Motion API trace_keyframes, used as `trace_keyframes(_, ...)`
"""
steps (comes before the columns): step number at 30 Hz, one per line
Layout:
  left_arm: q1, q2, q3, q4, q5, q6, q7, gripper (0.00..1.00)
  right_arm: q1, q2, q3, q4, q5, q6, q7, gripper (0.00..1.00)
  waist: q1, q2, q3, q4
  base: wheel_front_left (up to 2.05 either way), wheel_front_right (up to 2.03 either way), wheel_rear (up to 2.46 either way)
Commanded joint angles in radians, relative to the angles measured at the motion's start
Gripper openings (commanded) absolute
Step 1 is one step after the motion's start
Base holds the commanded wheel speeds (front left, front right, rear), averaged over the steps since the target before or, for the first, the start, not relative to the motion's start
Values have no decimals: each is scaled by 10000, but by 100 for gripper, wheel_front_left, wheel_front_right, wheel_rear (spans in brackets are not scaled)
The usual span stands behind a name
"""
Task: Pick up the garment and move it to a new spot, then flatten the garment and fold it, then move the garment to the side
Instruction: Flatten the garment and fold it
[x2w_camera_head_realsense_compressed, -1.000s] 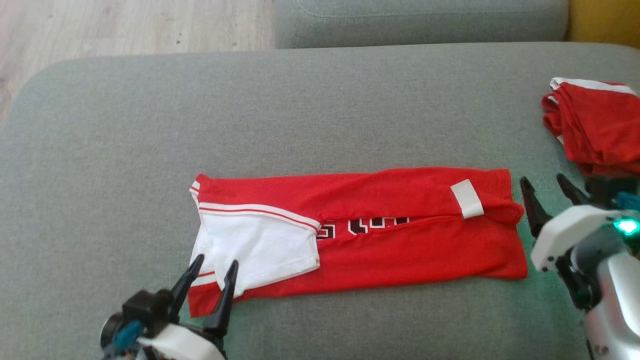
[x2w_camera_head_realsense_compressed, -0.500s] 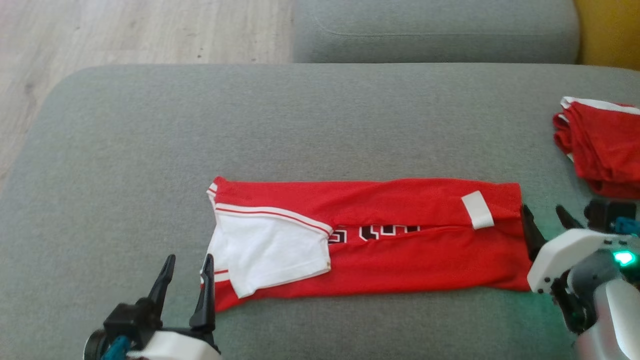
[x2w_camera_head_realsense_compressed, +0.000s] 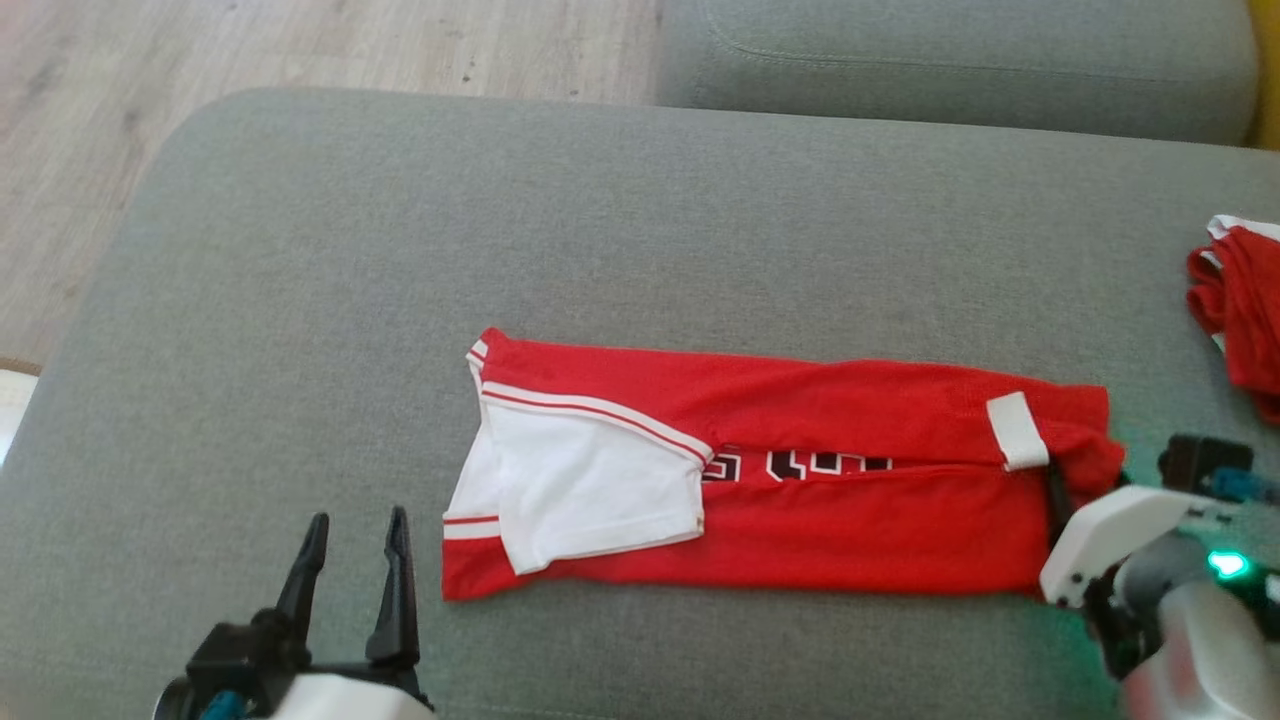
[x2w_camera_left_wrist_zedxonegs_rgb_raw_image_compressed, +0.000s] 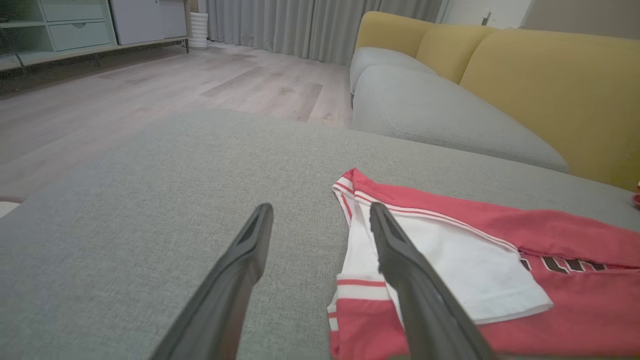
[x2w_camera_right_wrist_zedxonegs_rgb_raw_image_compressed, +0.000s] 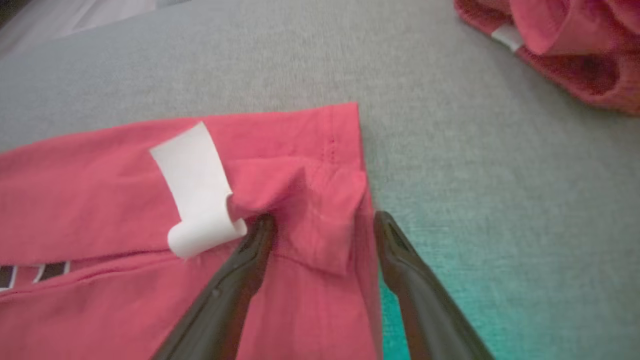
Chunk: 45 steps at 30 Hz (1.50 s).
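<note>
Pulling back, my left claw (x2w_camera_head_realsense_compressed: 357, 520) now sits wide open just left of the shirt (x2w_camera_head_realsense_compressed: 820, 510), off the white sleeve (x2w_camera_head_realsense_compressed: 590, 490) it overlapped a second ago; my right claw (x2w_camera_right_wrist_zedxonegs_rgb_raw_image_compressed: 320, 225), also wide, has moved in astride a bunched fold at the right end. The red shirt lies folded lengthwise mid-cushion (x2w_camera_head_realsense_compressed: 600, 230)

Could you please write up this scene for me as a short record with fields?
Surface: grey cushion
Garment: red, folded into a long strip, white sleeve at left end, white tag near right end
Left gripper: open, beside the sleeve end, apart from it
Right gripper: open, fingers straddling the bunched right hem
Other: second red garment at far right
</note>
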Motion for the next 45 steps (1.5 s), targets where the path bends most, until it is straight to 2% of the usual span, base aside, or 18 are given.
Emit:
trace_keyframes(1, -202, 173, 461, -310, 110, 52, -131, 100, -372, -8, 151, -167, -77, -7, -175, 100, -1, -1, 10, 30, 0, 0, 0)
trace_keyframes(3, -158, 199, 494, -339, 99, 63, -134, 100, -395, 35, 122, 124, -127, -7, -315, 100, -1, -1, 3, 50, 0, 0, 0)
trace_keyframes(5, -123, 219, 541, -352, 85, 83, -137, 100, -431, 74, 157, 359, -172, -7, -493, 72, -1, -1, -1, 38, 0, 0, 0)
trace_keyframes(6, -102, 226, 569, -361, 77, 97, -138, 100, -457, 93, 204, 467, -186, -7, -584, 49, -1, -1, -1, 14, 0, 0, 0)
trace_keyframes(7, -87, 239, 605, -355, 61, 98, -140, 100, -494, 112, 266, 572, -182, -7, -688, 42, -1, -1, 4, -14, 0, 0, 0)
trace_keyframes(9, -70, 253, 675, -332, 40, 89, -145, 100, -593, 149, 378, 780, -98, -7, -912, 18, -1, -1, 13, -82, 0, 0, 0)
trace_keyframes(11, -56, 235, 686, -382, 69, 140, -147, 100, -699, 174, 479, 969, -10, -7, -1158, 0, -1, -1, 22, -147, 0, 0, 0)
trace_keyframes(20, -47, 214, 629, -400, 91, 162, -146, 100, -1156, -29, 651, 1259, 357, -7, -2298, 0, -1, -1, -9, -471, 0, 0, 0)
trace_keyframes(30, -23, 113, 494, -205, 67, 93, -149, 100, -1118, -834, 455, 321, 779, -7, -2510, 0, -1, -1, -271, -838, 0, 0, 0)
trace_keyframes(35, -16, 94, 449, -159, 50, 73, -147, 100, -1009, -662, 831, -505, 1108, -7, -2301, 0, -1, -1, -375, -917, 0, 0, 0)
trace_keyframes(45, -118, 141, 326, -186, 58, -1, -67, 100, -69, 133, 2977, -3175, 2249, -7, -1105, 0, -1, -1, -538, -646, 0, 0, 0)
